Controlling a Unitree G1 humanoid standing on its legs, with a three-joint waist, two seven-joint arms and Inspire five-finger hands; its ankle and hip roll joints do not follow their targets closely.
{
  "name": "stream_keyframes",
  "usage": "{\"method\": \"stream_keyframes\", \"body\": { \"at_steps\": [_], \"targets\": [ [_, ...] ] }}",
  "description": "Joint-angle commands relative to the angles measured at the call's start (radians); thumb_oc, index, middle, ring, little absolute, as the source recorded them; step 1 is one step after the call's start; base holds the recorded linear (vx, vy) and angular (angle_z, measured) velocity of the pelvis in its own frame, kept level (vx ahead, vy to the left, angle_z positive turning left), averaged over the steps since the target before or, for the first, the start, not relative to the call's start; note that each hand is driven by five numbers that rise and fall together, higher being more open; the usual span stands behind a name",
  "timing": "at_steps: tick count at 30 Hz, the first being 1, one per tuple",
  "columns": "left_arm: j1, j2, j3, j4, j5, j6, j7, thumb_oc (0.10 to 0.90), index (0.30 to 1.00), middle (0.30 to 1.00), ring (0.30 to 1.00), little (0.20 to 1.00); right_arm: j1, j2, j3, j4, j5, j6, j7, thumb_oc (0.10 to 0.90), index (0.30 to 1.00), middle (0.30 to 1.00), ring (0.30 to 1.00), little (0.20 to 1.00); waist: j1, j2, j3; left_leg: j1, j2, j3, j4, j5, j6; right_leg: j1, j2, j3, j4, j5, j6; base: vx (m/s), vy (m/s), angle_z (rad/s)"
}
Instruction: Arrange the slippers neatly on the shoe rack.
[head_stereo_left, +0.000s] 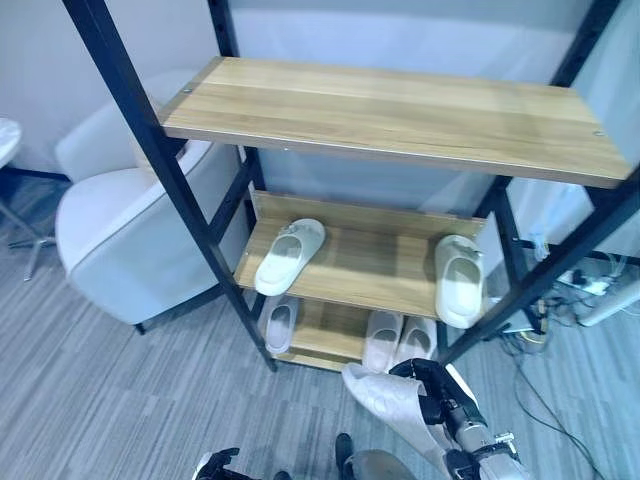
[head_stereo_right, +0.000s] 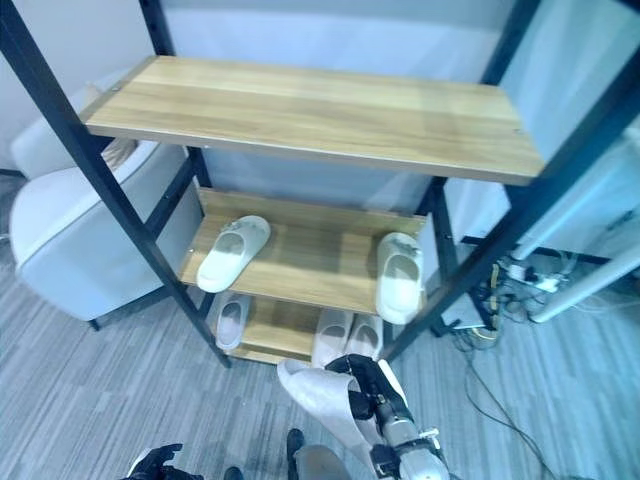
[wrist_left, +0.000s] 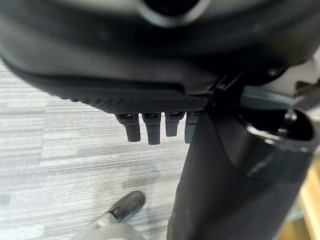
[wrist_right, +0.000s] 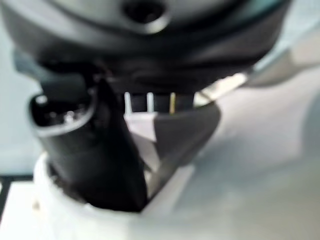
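Note:
The shoe rack (head_stereo_left: 400, 115) has a bare top shelf. On its middle shelf lie two white slippers, one at the left (head_stereo_left: 290, 255) and one at the right edge (head_stereo_left: 460, 280). The bottom shelf holds one slipper at the left (head_stereo_left: 281, 325) and a pair at the right (head_stereo_left: 382, 340). In front of the rack, low down, my right hand (head_stereo_left: 437, 395) is shut on another white slipper (head_stereo_left: 385, 402); its thumb (wrist_right: 95, 145) goes into the slipper (wrist_right: 165, 220). My left hand (head_stereo_left: 215, 465) hangs low at the left, fingers (wrist_left: 150, 130) relaxed and holding nothing.
A white armchair (head_stereo_left: 120, 220) stands close to the rack's left side. Cables and a power strip (head_stereo_left: 575, 285) lie on the floor to the right of the rack. Grey striped carpet (head_stereo_left: 150, 390) lies in front.

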Motion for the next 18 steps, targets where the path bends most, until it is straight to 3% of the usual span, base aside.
{"method": "stream_keyframes", "body": {
  "at_steps": [1,3,4,5,6,7,9,11,14,18],
  "targets": [
    [0.007,0.025,-0.004,0.002,0.013,-0.024,0.006,0.8,0.9,0.9,0.9,0.9,-0.07,-0.044,-0.021,-0.102,0.015,-0.092,0.024,0.4,0.3,0.3,0.3,0.3,0.032,-0.038,-0.006,-0.073,0.023,0.026,0.161,-0.121,-0.003,0.188,-0.002,-0.009,-0.196,-0.007,0.103,0.08,0.106,0.19],
    [0.01,0.019,-0.012,0.009,0.007,-0.022,0.013,0.8,0.9,0.9,0.9,0.9,-0.097,-0.055,-0.005,-0.08,0.022,-0.089,0.023,0.4,0.3,0.3,0.3,0.3,0.056,-0.044,-0.006,-0.092,0.07,-0.03,0.084,-0.077,-0.006,0.196,-0.006,0.006,-0.197,-0.014,0.109,0.13,0.175,0.06],
    [0.009,0.021,-0.018,0.014,0.005,-0.021,0.017,0.8,0.9,0.9,0.9,0.9,-0.111,-0.062,0.005,-0.068,0.02,-0.087,0.02,0.4,0.3,0.3,0.3,0.3,0.07,-0.047,-0.001,-0.112,0.081,-0.079,0.055,-0.04,-0.014,0.202,-0.004,0.019,-0.194,-0.023,0.109,0.09,0.115,-0.04],
    [0.009,0.021,-0.018,0.014,0.005,-0.021,0.017,0.8,0.9,0.9,0.9,0.9,-0.112,-0.062,0.005,-0.067,0.02,-0.087,0.02,0.4,0.3,0.3,0.3,0.3,0.069,-0.047,0.0,-0.111,0.08,-0.08,0.053,-0.039,-0.014,0.202,-0.004,0.018,-0.192,-0.025,0.108,0.16,0.184,-0.33],
    [0.0,0.02,-0.021,0.022,-0.012,-0.02,0.02,0.8,0.9,0.9,0.9,0.9,-0.126,-0.065,0.022,-0.049,0.013,-0.088,0.022,0.4,0.3,0.3,0.3,0.3,0.086,-0.049,0.004,-0.138,0.123,-0.178,-0.027,0.02,-0.034,0.216,0.003,0.051,-0.195,-0.048,0.112,0.17,0.188,-0.48],
    [-0.01,0.021,-0.029,0.027,-0.01,-0.017,0.023,0.8,0.9,0.9,0.9,0.9,-0.134,-0.07,0.028,-0.038,0.013,-0.087,0.019,0.4,0.3,0.3,0.3,0.3,0.089,-0.049,0.006,-0.158,0.134,-0.199,-0.049,0.04,-0.043,0.228,0.0,0.062,-0.2,-0.058,0.116,0.23,0.292,-0.49],
    [-0.017,0.021,-0.037,0.04,0.005,-0.017,0.013,0.8,0.9,0.9,0.9,0.9,-0.128,-0.074,0.037,-0.029,0.051,-0.083,0.062,0.4,0.3,0.3,0.3,0.3,0.093,-0.033,0.005,-0.13,0.159,-0.178,-0.108,0.067,-0.055,0.255,-0.007,0.074,-0.211,-0.075,0.123,0.18,0.272,-0.4],
    [-0.011,0.028,-0.034,0.045,0.021,-0.015,0.009,0.8,0.9,0.9,0.9,0.9,-0.119,-0.081,0.046,-0.019,0.088,-0.074,0.095,0.4,0.3,0.3,0.3,0.3,0.094,-0.028,-0.006,-0.108,0.145,-0.175,-0.11,0.061,-0.061,0.259,-0.031,0.083,-0.218,-0.066,0.134,0.17,0.296,-0.55],
    [-0.017,0.034,0.019,0.047,-0.044,-0.008,0.002,0.8,0.9,0.9,0.9,0.9,-0.125,-0.077,0.068,0.026,0.079,-0.051,0.114,0.4,0.3,0.3,0.3,0.3,0.102,-0.041,-0.016,-0.094,0.116,-0.156,-0.09,0.033,-0.05,0.248,-0.065,0.108,-0.23,-0.042,0.154,0.12,0.225,-0.49],
    [-0.031,0.05,0.018,0.065,-0.041,-0.001,0.005,0.8,0.9,0.9,0.9,0.9,-0.16,-0.045,0.088,0.091,0.072,-0.023,0.111,0.4,0.3,0.3,0.3,0.3,0.101,-0.057,-0.025,-0.096,0.083,-0.097,-0.062,-0.011,-0.017,0.21,-0.103,0.156,-0.238,-0.01,0.181,0.05,0.184,-0.71]
  ]
}}
